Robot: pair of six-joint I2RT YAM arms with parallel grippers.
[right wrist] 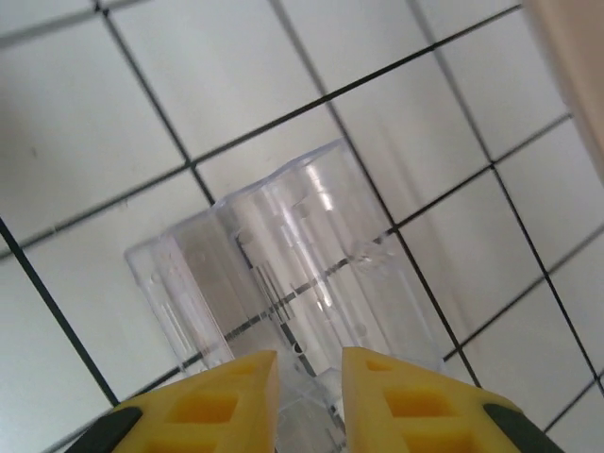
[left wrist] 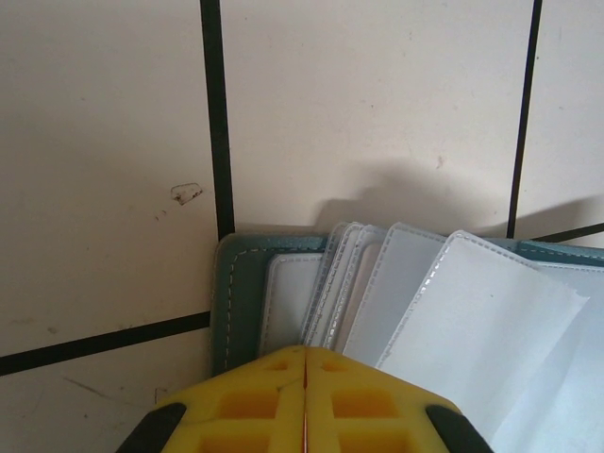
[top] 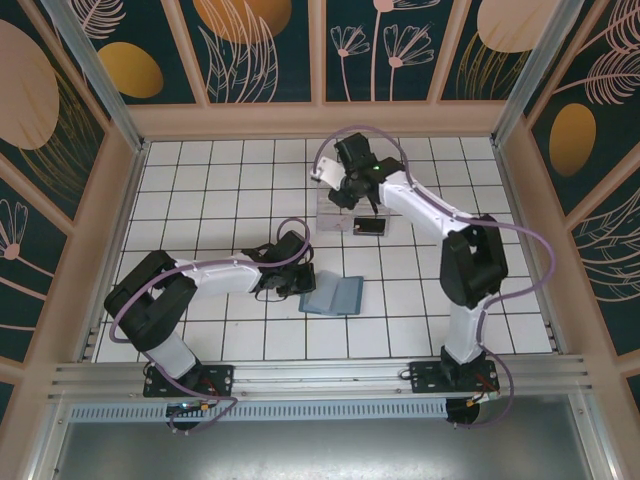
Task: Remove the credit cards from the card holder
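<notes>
The teal card holder (top: 335, 296) lies open on the tiles, its clear pockets (left wrist: 491, 311) fanned out over the teal cover (left wrist: 241, 283). My left gripper (top: 303, 283) is shut, and its yellow fingertips (left wrist: 305, 349) meet at the holder's left edge. I cannot tell whether they pinch a leaf. My right gripper (top: 352, 190) hangs open over the clear plastic tray (right wrist: 311, 236), with nothing between its jaws (right wrist: 310, 354). A black credit card (top: 371, 226) lies at the tray's near right end.
The clear tray (top: 340, 215) stands mid-table, a little beyond the holder. Wooden walls (top: 320, 122) ring the white tiled floor (top: 210, 190). The right arm's elbow (top: 475, 262) rises at the right.
</notes>
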